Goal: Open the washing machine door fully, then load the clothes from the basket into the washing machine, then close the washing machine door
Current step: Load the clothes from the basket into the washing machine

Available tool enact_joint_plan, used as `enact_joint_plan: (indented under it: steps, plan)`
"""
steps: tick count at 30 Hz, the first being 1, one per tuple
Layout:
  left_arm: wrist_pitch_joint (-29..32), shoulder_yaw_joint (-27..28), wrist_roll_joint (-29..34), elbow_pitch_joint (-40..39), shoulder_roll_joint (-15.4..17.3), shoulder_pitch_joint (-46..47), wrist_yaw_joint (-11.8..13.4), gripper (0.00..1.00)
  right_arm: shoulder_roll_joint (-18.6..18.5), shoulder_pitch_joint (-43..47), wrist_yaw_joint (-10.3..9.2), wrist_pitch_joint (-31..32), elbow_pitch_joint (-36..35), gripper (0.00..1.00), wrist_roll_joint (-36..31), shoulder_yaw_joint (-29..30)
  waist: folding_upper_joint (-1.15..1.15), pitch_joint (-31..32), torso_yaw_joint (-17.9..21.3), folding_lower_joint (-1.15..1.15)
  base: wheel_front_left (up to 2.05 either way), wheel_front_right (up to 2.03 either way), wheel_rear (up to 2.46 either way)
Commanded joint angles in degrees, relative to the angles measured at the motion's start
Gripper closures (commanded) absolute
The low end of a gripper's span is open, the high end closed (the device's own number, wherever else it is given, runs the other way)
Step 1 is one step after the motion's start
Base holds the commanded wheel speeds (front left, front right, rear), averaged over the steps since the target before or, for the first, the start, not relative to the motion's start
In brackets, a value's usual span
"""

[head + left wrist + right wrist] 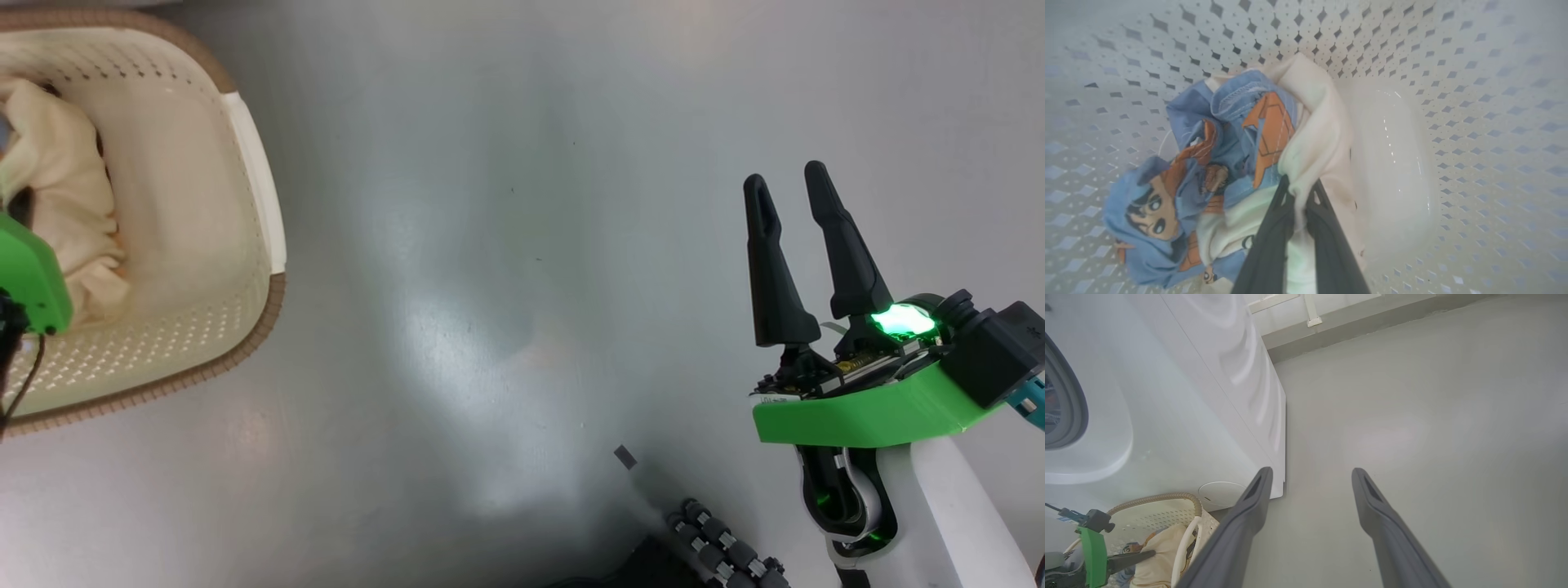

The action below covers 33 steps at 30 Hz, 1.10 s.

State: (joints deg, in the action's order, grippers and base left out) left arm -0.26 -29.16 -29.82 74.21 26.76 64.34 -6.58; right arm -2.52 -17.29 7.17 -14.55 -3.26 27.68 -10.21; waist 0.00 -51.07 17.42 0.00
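The cream basket point(245, 163) with its brown rim stands on the floor at the left of the head view. It holds the clothes: a cream garment point(65, 180) and light blue ones with orange print point(1208, 159). My left gripper point(1300, 183) reaches down into the basket, its dark fingers pinched shut on a fold of the cream garment point(1314, 122). My right gripper point(785, 186) hangs open over bare floor, holding nothing. The white washing machine point(1180, 396) stands just behind the basket point(1155, 500), with its grey gasket point(1073, 404) at the left edge. The washing machine door is out of view.
Grey glossy floor point(506, 286) stretches between the basket and my right arm. A dark wheel with rollers, part of my base, shows at the bottom of the head view. Beyond the washer's side, floor point(1412, 396) runs to a wall base point(1355, 324).
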Motion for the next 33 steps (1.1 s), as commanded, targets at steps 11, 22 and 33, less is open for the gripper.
enact_joint_plan:
  steps: [11, 22, 33]
  plan:
    - [-10.0, 3.9, -5.8, -0.4, -2.3, -5.0, -0.8, 1.0, -0.4, 0.6, 0.32, -0.4, -0.2, 0.0, -0.7, 0.2, 0.0, 7.5, -3.8, 0.0, 0.0, 0.0, 0.0]
    - [-14.7, 7.1, -12.8, -7.5, -4.4, -17.4, -0.9, 1.0, -0.4, 4.5, 0.32, -0.4, 3.3, 0.0, -2.2, 1.4, 0.0, 22.1, -8.1, 0.0, 0.0, 0.0, 0.0]
    - [-14.7, 17.1, -8.7, -19.0, -5.3, -30.9, -0.9, 1.0, -2.7, 10.3, 0.32, -0.4, 6.6, 0.0, -2.0, 2.7, 0.0, 34.0, -10.4, 0.0, 0.0, 0.0, 0.0]
